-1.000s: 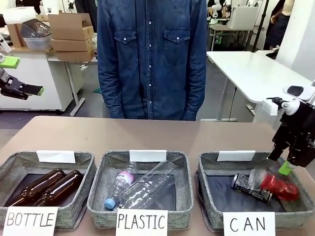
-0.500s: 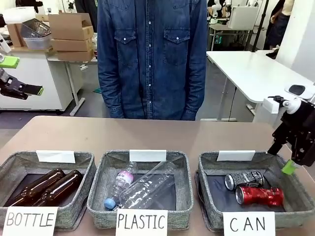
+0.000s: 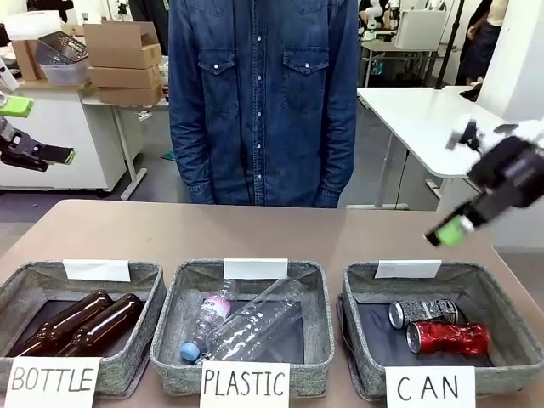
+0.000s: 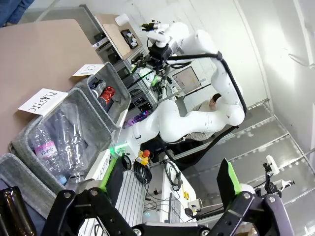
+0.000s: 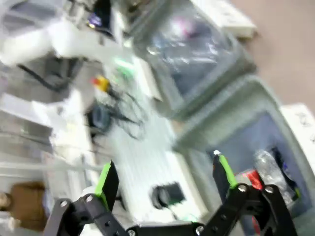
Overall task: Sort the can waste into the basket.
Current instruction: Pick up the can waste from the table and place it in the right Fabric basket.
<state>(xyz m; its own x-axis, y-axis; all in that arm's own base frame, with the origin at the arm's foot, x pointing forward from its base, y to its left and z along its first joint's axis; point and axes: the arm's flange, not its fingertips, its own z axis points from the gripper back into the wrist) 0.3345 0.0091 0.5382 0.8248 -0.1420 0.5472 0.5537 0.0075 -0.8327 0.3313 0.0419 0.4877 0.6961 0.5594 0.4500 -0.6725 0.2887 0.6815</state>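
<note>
The right gripper (image 3: 463, 223) hangs in the air above and behind the far right corner of the CAN basket (image 3: 501, 299), its jaws spread wide and holding nothing; the right wrist view shows the same green-padded fingers (image 5: 107, 180) parted around empty space, though that picture is blurred. Its arm rises toward the right edge of the front view, tilted and smeared by motion.

Inside the CAN basket, on the dark lining, both cans lie on their sides: the dark patterned can (image 3: 422, 311) nearer the far wall and the red can (image 3: 447, 337) just in front of it, the two touching or nearly so. The left wrist view also catches the red can (image 4: 106, 93) in that basket from a distance.

The left gripper (image 3: 38, 154) sits well to the left of the CAN basket, beyond the table's edge and above the BOTTLE basket (image 3: 25, 283), with its jaws apart and empty, as its own view confirms. Between those two baskets stands the PLASTIC basket (image 3: 183, 327) with clear bottles in it. A person in a denim shirt (image 3: 262, 93) stands at the far side of the table.

Judging by this, the sorting looks finished: no can is left on the table. What remains is for the right arm to pull clear of the basket and settle.
</note>
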